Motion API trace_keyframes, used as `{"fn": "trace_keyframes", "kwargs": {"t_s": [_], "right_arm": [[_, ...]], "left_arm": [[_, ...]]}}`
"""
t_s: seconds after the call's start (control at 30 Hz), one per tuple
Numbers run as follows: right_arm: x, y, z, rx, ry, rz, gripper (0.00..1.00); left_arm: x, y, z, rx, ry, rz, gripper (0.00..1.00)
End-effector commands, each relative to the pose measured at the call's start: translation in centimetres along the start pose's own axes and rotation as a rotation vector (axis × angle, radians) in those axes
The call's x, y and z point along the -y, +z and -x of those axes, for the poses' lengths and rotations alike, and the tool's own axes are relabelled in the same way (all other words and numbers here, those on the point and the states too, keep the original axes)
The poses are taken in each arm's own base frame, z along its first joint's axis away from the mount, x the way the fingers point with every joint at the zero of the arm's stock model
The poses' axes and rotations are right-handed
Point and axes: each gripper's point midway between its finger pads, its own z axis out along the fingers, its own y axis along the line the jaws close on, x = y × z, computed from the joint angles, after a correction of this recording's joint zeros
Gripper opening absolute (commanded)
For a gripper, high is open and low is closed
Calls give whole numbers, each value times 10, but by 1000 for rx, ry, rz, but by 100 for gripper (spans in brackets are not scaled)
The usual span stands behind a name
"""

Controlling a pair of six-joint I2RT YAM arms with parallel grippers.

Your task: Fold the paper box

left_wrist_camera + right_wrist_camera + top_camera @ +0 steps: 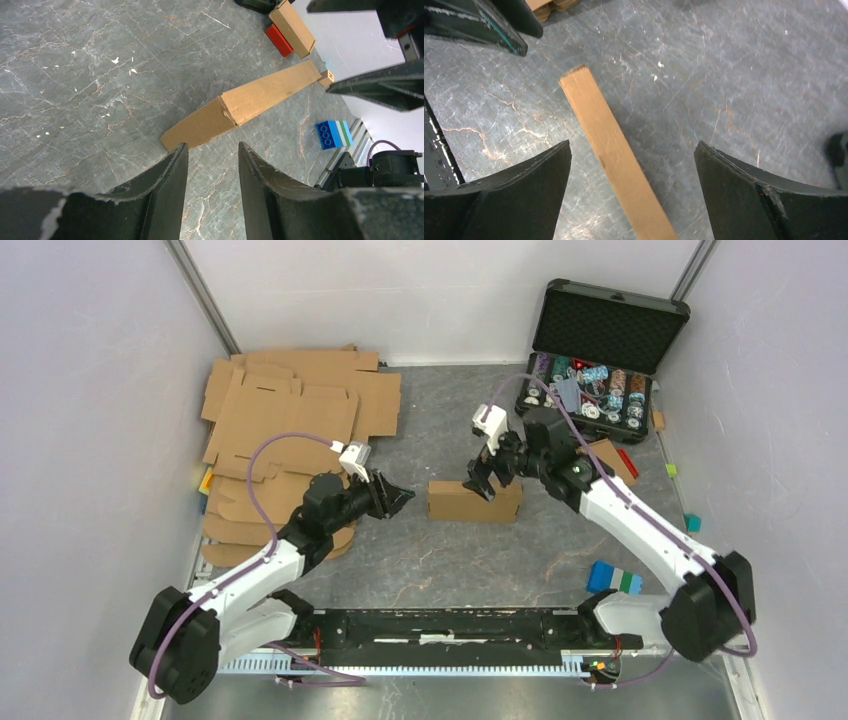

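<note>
Nearest, in the left wrist view, the left pincer [210, 147] shows only its two dark fingers, the rest cut off by the frame. They stand a narrow gap apart with nothing between them. The paper box [250, 102] lies just beyond their tips on the grey worktop [75, 75], end-on and untouched. In the right wrist view the right pincer [632, 144] is spread wide. The box runs lengthwise under the gap, clear of both fingers, its near end cut off at the bottom edge. From above, the box sits mid-worktop between the pincers, the right one hiding part of its top edge; whether the top is closed cannot be told. Farther back lie a stack of flat cardboard blanks [290, 410] on the left and an open black case [610, 335] on the right, its contents too small to tell apart.
</note>
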Motion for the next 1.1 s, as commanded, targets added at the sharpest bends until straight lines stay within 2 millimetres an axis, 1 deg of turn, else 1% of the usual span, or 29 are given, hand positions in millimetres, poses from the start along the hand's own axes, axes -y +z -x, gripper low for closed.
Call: {"fn": "trace_keyframes", "kwargs": {"t_s": [0.0,0.07,0.1,0.13,0.2,0.3,0.43,0.53,0.63,0.73,0.77,0.83,0.93,0.97,1.07], "right_arm": [[-5,11,46,38,-146,153,96],[-15,20,38,-21,-163,240,90],[-21,27,28,-76,-174,271,88],[-22,31,21,-123,-196,274,86],[-23,42,-1,-239,-241,264,82],[-18,52,-26,-353,-244,258,80],[-32,56,-44,-370,-252,348,80],[-33,58,-50,-371,-251,348,79],[-28,59,-52,-390,-247,324,72],[-28,55,-43,-366,-260,316,60],[-25,54,-42,-357,-264,291,56],[-22,50,-41,-348,-267,254,42],[-17,45,-43,-367,-254,214,28],[-14,43,-43,-376,-248,193,26],[9,34,-43,-409,-249,36,26]], "left_arm": [[4,-1,18,89,4,-4,49],[4,-1,18,92,3,-2,50],[3,-1,18,93,2,0,50],[2,-1,17,90,-2,2,50],[1,1,15,81,-10,6,50],[-2,5,12,67,-14,12,51],[-3,5,11,67,-10,15,51],[-4,4,12,73,-6,24,51],[-5,4,13,76,-2,26,52],[-5,3,14,80,2,31,52],[-6,3,13,80,1,33,52],[-5,3,13,80,1,31,52],[-6,3,14,79,0,34,52],[-5,3,14,80,1,31,52],[-5,2,15,84,-2,31,52]]}}
